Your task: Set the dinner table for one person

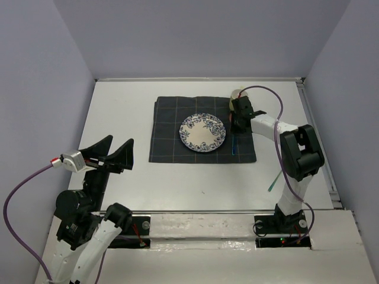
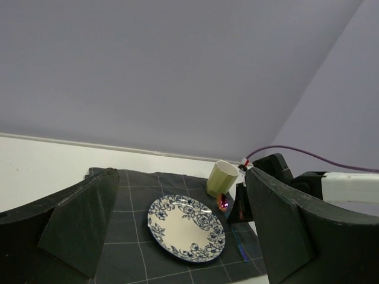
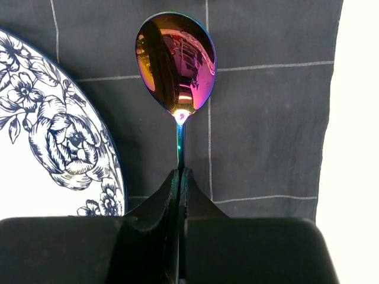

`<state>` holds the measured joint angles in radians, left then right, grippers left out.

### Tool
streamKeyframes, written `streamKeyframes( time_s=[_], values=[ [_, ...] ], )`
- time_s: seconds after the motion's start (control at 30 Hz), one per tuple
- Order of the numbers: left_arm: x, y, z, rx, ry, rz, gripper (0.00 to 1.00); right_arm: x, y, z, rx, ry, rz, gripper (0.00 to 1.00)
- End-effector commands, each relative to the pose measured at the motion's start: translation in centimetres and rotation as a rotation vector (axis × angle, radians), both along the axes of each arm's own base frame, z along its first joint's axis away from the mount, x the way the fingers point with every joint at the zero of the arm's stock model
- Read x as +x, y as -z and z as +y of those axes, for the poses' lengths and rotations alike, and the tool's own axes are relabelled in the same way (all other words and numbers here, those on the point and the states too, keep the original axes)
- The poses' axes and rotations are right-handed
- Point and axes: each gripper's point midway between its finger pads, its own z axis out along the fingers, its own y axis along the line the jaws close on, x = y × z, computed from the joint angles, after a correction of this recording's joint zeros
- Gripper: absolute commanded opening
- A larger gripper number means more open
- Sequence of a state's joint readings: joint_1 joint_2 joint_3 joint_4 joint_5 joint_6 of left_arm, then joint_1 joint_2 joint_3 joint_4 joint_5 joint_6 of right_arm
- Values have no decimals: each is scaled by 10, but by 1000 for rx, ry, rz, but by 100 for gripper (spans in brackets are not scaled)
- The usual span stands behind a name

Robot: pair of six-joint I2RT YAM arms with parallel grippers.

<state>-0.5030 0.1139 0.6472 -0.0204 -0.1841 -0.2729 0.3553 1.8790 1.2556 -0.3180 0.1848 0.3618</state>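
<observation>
One large, flat, matte white dinner table (image 1: 121,121).

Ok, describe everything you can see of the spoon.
The spoon looks like polished metal with an iridescent finish: an oval bowl shimmering purple, pink and gold, and a thin blue-green handle. The right gripper is shut on the handle, bowl pointing away from it, over the dark grid cloth right of the plate. Contact with the cloth is unclear.

Soft, even light falls from above, leaving faint shadows. The white counter (image 3: 358,148) right of the cloth (image 3: 266,118) looks washed out. On the cloth, the sharply focused spoon (image 3: 176,62) mirrors bright glare.
</observation>
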Motion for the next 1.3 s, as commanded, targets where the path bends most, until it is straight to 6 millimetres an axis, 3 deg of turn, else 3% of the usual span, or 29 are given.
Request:
streamKeyframes(
  time_s=[0.0, 0.13, 0.27, 0.4, 0.5, 0.53, 0.57, 0.63, 0.67, 0.7, 0.77, 0.8, 0.83, 0.87, 0.9, 0.93, 0.97, 1.07, 1.27],
  values=[
    [-3, -12, 0, 1, 5, -39, 99, 26, -21, 1, 5, 12, -88, 0],
    [-3, -12, 0, 0, 6, -41, 99, 28, -14, 3, 5, 7, -76, 3],
    [-5, -14, 1, -4, 3, -45, 99, 30, -13, 3, 7, 10, -73, 27],
    [-6, -14, 2, -5, 3, -48, 99, 31, -18, 3, 9, 15, -83, 40],
    [-6, -14, 2, -6, 4, -50, 99, 25, -34, -3, 9, 46, -111, 47],
    [-6, -14, 2, -6, 3, -50, 99, 23, -54, -10, 3, 77, -156, 47],
    [-6, -14, 2, -6, 4, -49, 99, 19, -61, -19, 4, 108, -172, 47],
    [-8, -15, 2, -8, 9, -55, 99, -1, -55, -43, 26, 197, -154, 47],
    [-9, -16, 2, -11, 9, -60, 99, -10, -72, -53, 84, 259, -187, 46],
    [-10, -17, 3, -15, 12, -64, 99, -33, -49, -77, 86, 330, -132, 46],
    [-12, -18, 3, -20, 14, -70, 99, -59, -40, -101, 105, 430, -107, 45],
    [-14, -19, 3, -23, 20, -75, 99, -85, -31, -118, 122, 509, -83, 44],
    [-15, -20, 4, -25, 20, -79, 99, -84, -44, -118, 146, 522, -122, 43],
    [-16, -20, 3, -28, 27, -80, 99, -108, -27, -133, 116, 574, -75, 43],
    [-18, -21, 4, -30, 29, -85, 99, -117, -35, -140, 136, 622, -104, 43],
    [-19, -22, 3, -32, 35, -88, 99, -135, -22, -152, 109, 673, -69, 43],
    [-20, -22, 3, -34, 39, -90, 99, -143, -19, -157, 128, 726, -63, 57],
    [-22, -23, 3, -39, 48, -95, 99, -162, -10, -175, 162, 825, -39, 59],
    [-26, -25, 4, -48, 53, -104, 99, -176, 11, -182, 181, 875, 74, 64]
  ],
)
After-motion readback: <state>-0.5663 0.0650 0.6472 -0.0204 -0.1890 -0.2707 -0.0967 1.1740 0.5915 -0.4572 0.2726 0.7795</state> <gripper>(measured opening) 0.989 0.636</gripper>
